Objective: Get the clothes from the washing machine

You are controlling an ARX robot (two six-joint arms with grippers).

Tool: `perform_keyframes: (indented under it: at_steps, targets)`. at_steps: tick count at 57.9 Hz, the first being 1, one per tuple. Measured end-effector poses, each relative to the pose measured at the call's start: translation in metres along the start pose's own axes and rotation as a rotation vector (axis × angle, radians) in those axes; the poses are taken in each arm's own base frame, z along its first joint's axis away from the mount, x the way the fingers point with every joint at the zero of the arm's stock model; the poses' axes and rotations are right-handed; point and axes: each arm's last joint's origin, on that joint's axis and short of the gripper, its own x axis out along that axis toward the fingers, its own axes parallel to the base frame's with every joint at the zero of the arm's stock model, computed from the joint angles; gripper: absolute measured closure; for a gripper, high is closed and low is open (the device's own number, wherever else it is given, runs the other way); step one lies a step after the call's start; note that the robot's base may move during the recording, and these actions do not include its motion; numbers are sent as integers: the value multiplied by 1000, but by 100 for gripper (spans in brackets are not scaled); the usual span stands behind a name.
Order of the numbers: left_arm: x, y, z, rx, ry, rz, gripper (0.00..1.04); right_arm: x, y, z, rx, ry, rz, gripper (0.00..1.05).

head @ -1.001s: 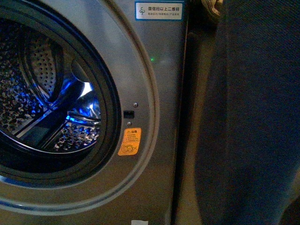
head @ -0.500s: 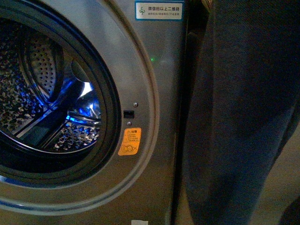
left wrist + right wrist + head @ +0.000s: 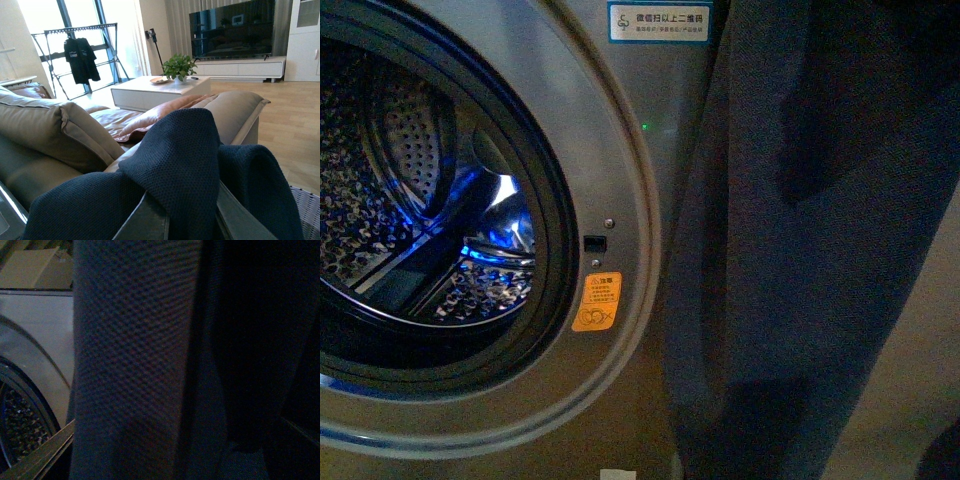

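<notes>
The washing machine (image 3: 620,150) fills the left of the front view, its porthole uncovered and the perforated drum (image 3: 410,200) lit blue inside. The clothes (image 3: 820,250), a dark navy knit, hang down the right side of that view and overlap the machine's right edge. In the left wrist view the clothes (image 3: 175,155) bunch up between the grey fingers (image 3: 145,222), and my left gripper (image 3: 186,210) is shut on them. In the dim right wrist view the clothes (image 3: 135,360) hang right in front of my open right gripper (image 3: 170,445), with the machine (image 3: 35,325) beyond.
The left wrist view looks over a tan sofa (image 3: 45,130) to a white coffee table (image 3: 155,90) with a potted plant (image 3: 178,67), a TV (image 3: 232,27) and a drying rack (image 3: 80,50). A white woven basket rim (image 3: 307,210) shows at one corner.
The hanging clothes have swung left across the front view and now cover the machine's right edge; pale floor shows at the far right.
</notes>
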Motion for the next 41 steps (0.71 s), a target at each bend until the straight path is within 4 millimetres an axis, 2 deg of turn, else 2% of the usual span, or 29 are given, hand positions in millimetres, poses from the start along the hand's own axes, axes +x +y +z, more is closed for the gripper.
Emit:
perform_keyframes:
  at_steps: [7, 18, 32, 41]
  targets:
    - [0, 0, 0, 0, 0, 0, 95, 8, 6, -3, -31, -9, -13, 9]
    - [0, 0, 0, 0, 0, 0, 95, 10, 9, -4, -61, -30, -49, 37]
    - [0, 0, 0, -2, -1, 0, 59, 4, -4, 8, -89, -108, -122, 72]
    - [0, 0, 0, -2, -1, 0, 36, -2, -15, 22, -115, -152, -159, 95]
